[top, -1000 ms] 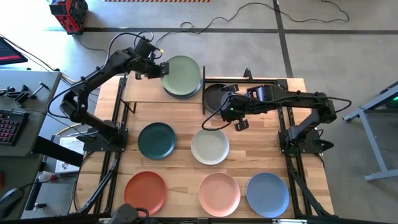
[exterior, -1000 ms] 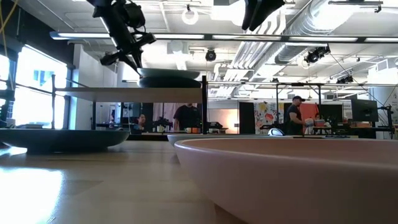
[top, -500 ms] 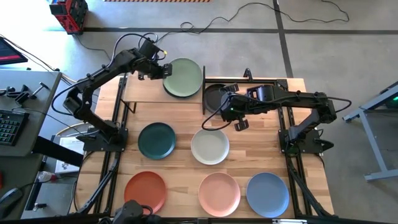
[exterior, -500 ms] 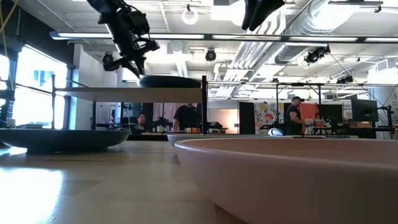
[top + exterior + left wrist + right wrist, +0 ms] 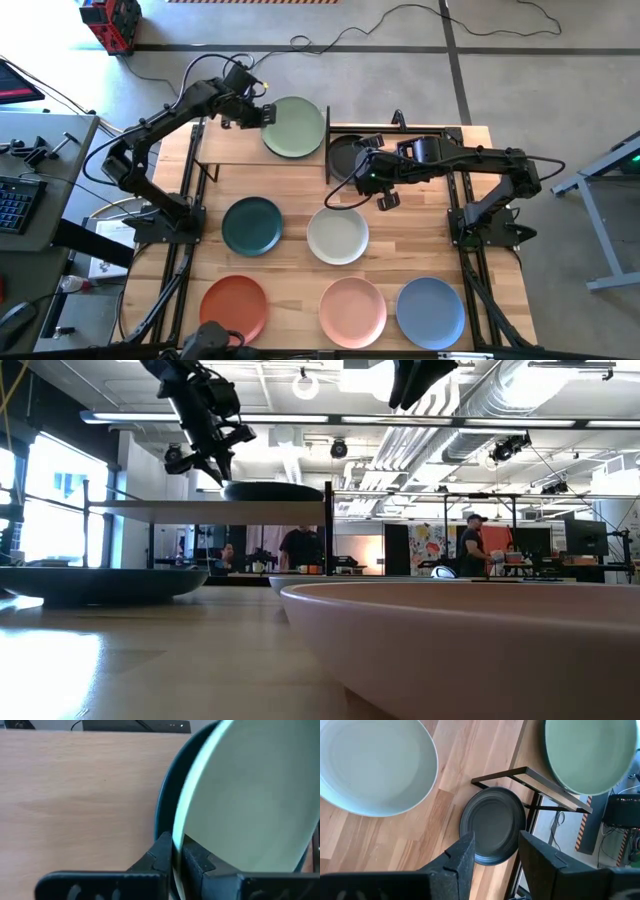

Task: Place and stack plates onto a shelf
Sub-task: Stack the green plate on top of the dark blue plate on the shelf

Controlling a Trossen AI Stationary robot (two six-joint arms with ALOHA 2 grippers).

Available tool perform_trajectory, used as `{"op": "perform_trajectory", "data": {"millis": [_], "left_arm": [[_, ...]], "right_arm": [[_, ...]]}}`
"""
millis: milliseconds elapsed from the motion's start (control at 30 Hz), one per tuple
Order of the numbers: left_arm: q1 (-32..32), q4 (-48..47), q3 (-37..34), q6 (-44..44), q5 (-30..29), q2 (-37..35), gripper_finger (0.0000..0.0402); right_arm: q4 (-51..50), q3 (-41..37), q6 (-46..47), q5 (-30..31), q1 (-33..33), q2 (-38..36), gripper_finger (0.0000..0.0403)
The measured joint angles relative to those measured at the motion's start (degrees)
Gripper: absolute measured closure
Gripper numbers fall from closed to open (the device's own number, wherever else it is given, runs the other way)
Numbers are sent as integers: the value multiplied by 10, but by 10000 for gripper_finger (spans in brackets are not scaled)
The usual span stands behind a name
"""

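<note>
Pale green plate [image 5: 294,126] on shelf [image 5: 230,150]; left end effector [image 5: 262,113] apparently pinching rim.

the shelf [image 5: 240,150] is a light-wood board on a thin black frame, standing at the table's far edge. a pale green plate [image 5: 294,125] lies flat at its right end, stacked on a dark plate [image 5: 165,805] whose rim shows beneath it. a charcoal plate [image 5: 347,155] lies on the tabletop just right of the shelf's upright. in the middle row sit a dark teal plate [image 5: 252,225] and, to its right, an off-white plate [image 5: 338,236]. along the near edge lie a terracotta plate [image 5: 233,307], a pink plate [image 5: 352,308] and a blue plate [image 5: 430,311], all flat, upright and apart.
</note>
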Motion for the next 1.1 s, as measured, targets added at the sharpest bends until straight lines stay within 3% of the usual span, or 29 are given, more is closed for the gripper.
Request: {"op": "perform_trajectory", "data": {"millis": [367,733,1100], "left_arm": [[4,7,0,-5,0,0,317],[11,2,64,10,29,-1,316],[9,-12,66,10,29,-1,316]], "right_arm": [[0,0,0,0,0,0,272],[0,0,1,-3,0,0,272],[0,0,28,-3,0,0,272]]}}
